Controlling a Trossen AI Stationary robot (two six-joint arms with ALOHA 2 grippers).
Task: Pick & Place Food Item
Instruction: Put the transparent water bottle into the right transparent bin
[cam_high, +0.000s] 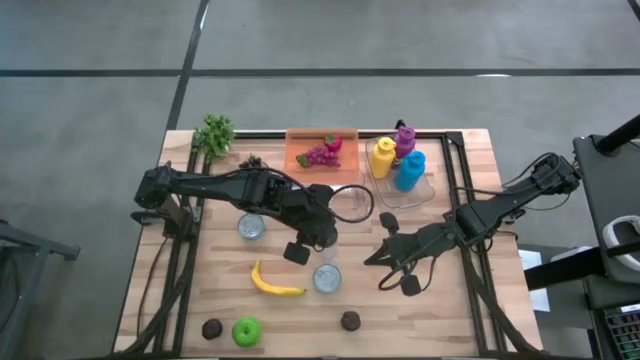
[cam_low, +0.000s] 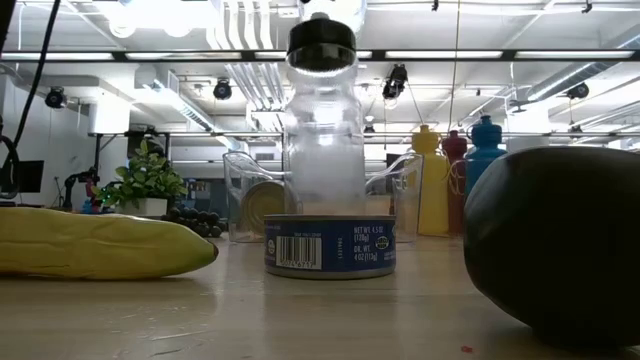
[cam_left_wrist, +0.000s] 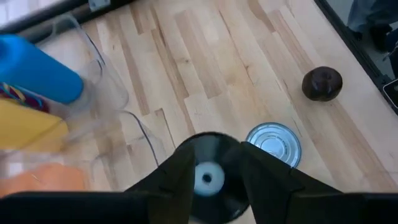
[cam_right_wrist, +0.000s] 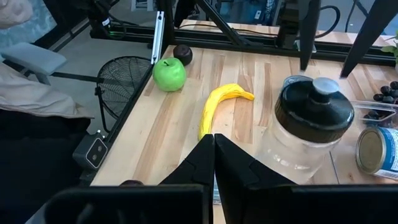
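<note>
Fruit lies nearest to you at the front edge of the table: a green apple (cam_high: 246, 331) with one dark round fruit (cam_high: 211, 328) just beside it, and a second dark fruit (cam_high: 350, 321) more to the right. A little farther in, you find the banana (cam_high: 272, 283), and near its right end an upright tin can (cam_high: 327, 278).

Just behind this can stands the jar (cam_right_wrist: 309, 134), clear glass with a black lid. It is upright on the wood, about in the middle of the table. The left gripper (cam_left_wrist: 214, 155) hangs over the lid. Its pincer is open only narrowly, and the low view shows the sides of the lid free, so it holds nothing.

To the right of the jar, at about the same depth, you see the right gripper (cam_right_wrist: 213, 142). Its two fingers are pressed together and there is nothing between them. It points toward the banana and the jar.

In front of the left arm's front part, a second can (cam_high: 251, 227) lies on the table. Farther back are clear plastic containers (cam_high: 352, 203). After them stand three bottles close together: yellow (cam_high: 381, 158), blue (cam_high: 409, 170) and purple (cam_high: 405, 139). At the far edge you see an orange tray (cam_high: 300, 140) with grapes (cam_high: 320, 156), and a small green plant (cam_high: 214, 134) at the left corner.
</note>
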